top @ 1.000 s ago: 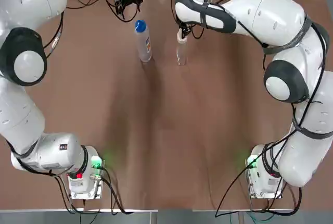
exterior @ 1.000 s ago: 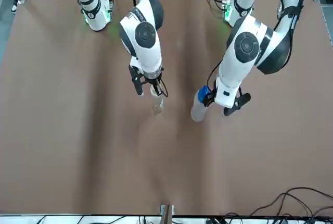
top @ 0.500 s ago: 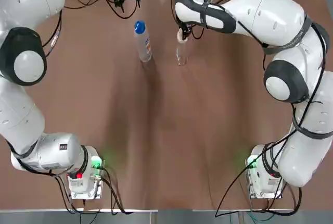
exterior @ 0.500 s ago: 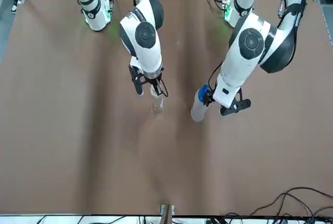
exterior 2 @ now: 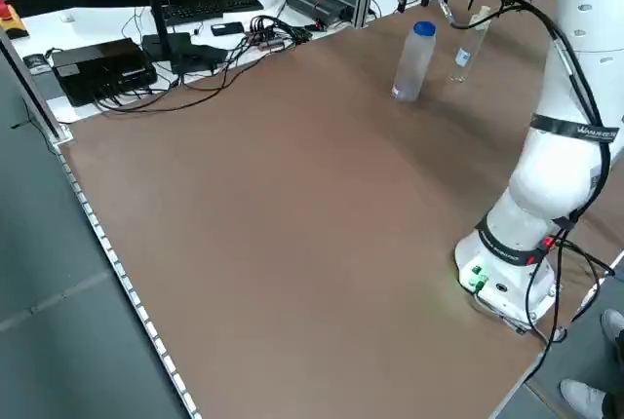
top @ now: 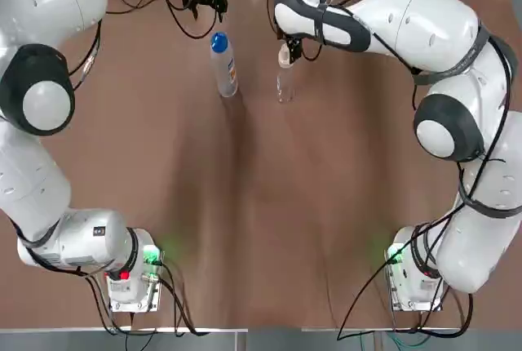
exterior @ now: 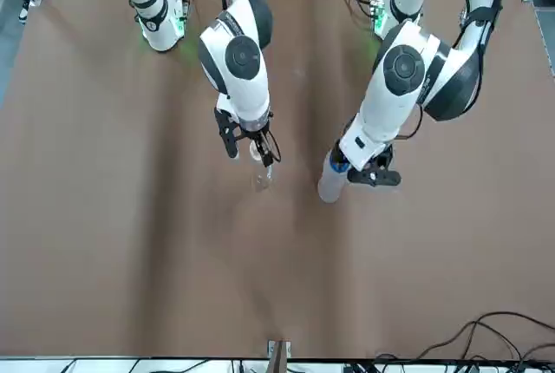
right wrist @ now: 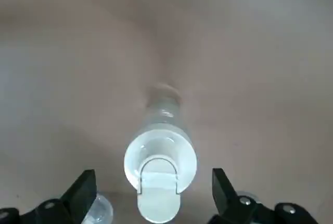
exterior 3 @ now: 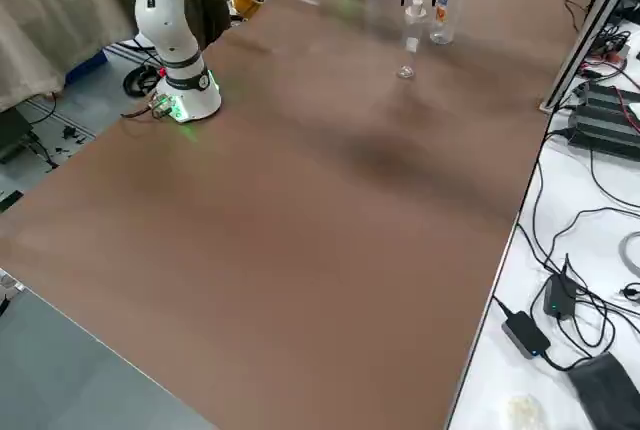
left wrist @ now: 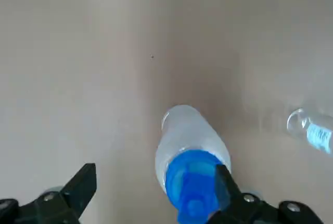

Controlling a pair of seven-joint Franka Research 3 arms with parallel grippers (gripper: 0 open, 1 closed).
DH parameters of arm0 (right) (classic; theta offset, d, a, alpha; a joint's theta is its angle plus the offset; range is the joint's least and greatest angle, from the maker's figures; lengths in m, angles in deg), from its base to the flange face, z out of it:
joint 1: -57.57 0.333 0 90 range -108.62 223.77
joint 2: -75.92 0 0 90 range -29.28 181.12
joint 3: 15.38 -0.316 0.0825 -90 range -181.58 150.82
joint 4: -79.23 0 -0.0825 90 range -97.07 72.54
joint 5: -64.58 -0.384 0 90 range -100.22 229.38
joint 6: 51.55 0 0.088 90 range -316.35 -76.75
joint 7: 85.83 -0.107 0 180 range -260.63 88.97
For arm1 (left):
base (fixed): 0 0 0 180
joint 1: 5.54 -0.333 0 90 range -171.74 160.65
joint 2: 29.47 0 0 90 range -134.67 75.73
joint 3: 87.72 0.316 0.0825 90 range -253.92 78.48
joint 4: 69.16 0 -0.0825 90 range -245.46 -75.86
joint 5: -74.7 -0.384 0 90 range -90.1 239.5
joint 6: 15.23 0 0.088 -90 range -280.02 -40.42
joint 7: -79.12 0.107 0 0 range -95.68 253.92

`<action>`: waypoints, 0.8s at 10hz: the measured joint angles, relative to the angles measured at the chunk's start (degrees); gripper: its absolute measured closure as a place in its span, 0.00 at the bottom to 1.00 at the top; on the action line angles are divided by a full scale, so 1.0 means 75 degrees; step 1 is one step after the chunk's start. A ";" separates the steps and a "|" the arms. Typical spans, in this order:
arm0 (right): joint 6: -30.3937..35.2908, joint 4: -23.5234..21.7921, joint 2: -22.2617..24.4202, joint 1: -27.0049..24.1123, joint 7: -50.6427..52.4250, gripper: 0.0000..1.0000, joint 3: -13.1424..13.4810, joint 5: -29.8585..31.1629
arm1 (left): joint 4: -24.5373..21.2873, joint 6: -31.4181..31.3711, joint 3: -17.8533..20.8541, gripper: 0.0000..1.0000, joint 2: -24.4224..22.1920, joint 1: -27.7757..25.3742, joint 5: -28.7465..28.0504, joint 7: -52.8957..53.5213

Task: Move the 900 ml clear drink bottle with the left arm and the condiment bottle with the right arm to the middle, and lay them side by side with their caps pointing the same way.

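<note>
The brown counter point(top: 261, 204) carries two bottles, both upright, near each other but apart, so by my reading none of the laying-down is done yet. The left arm point(top: 41, 90) reaches to the far edge. Its left jaws are spread wide and hold nothing. The clear drink bottle point(top: 226, 73) stands just below them, its blue cap point(left wrist: 195, 182) off-centre in the gap, close to one finger rather than midway. The right arm point(top: 424, 24) hangs its right jaws, also wide and empty, over the smaller condiment bottle point(top: 284, 82), whose white flip cap point(right wrist: 158, 174) sits between the two fingers with clear space on either side. Left to do, as I judge it: close on each bottle, bring both toward the middle, tip them onto their sides, and lay them side by side with caps pointing the same way
</note>
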 joint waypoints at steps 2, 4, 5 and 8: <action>-0.0006 0.0075 0.0142 0.0000 0.1182 0.01 0.0004 0.0213 | -0.0074 -0.0001 -0.0018 0.00 0.0008 0.0008 -0.0002 0.0922; 0.0015 0.0119 0.0395 0.0003 0.2587 0.01 -0.0007 0.0329 | -0.0185 -0.0004 -0.0217 0.00 0.0133 -0.0003 0.0001 0.1827; 0.0049 0.0119 0.0503 0.0029 0.3333 0.01 -0.0038 0.0333 | -0.0212 -0.0007 -0.0323 0.00 0.0243 0.0005 0.0001 0.1936; 0.0068 0.0100 0.0542 0.0386 0.5569 0.01 -0.0084 0.0370 | -0.0330 -0.0009 -0.0408 0.00 0.0350 -0.0003 0.0001 0.2020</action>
